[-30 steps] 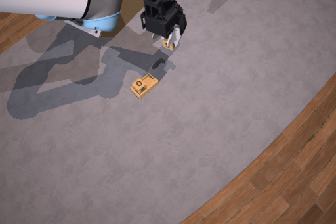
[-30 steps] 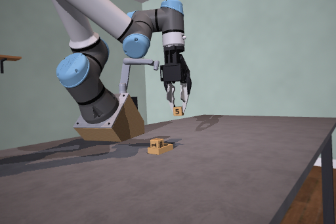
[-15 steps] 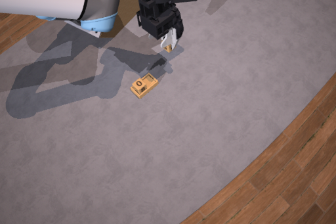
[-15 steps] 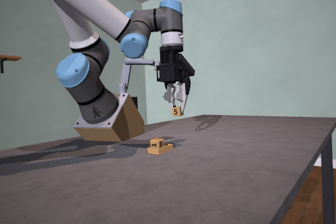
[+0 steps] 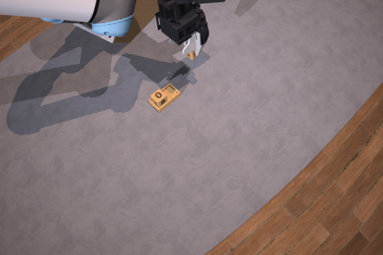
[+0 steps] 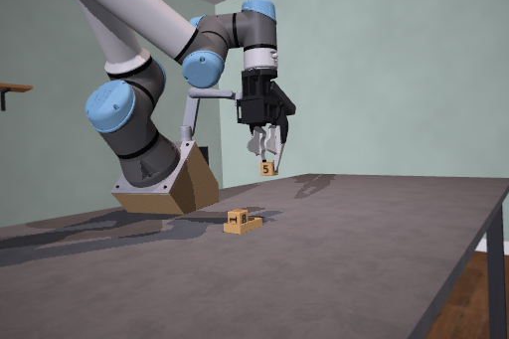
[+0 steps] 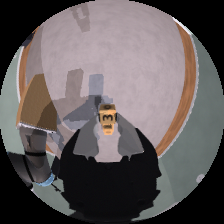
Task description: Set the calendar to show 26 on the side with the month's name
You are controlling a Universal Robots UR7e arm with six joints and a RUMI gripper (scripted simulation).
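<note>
My gripper (image 6: 268, 163) is shut on a small wooden digit cube (image 6: 268, 169) and holds it well above the table. The cube shows a 5 toward the exterior camera and a 3 in the wrist view (image 7: 107, 120). In the top view the cube (image 5: 191, 54) peeks out between the white fingers (image 5: 193, 51). The wooden calendar tray (image 5: 167, 96) lies on the table below and in front of the gripper. The other cube (image 5: 158, 96) sits in the tray's left slot with a 0 on top. The tray's right slot is empty. The tray also shows in the exterior view (image 6: 242, 223).
The robot's base (image 6: 166, 186) stands on a wooden block at the back left of the grey table. The table's right edge (image 6: 467, 260) drops to a wooden floor.
</note>
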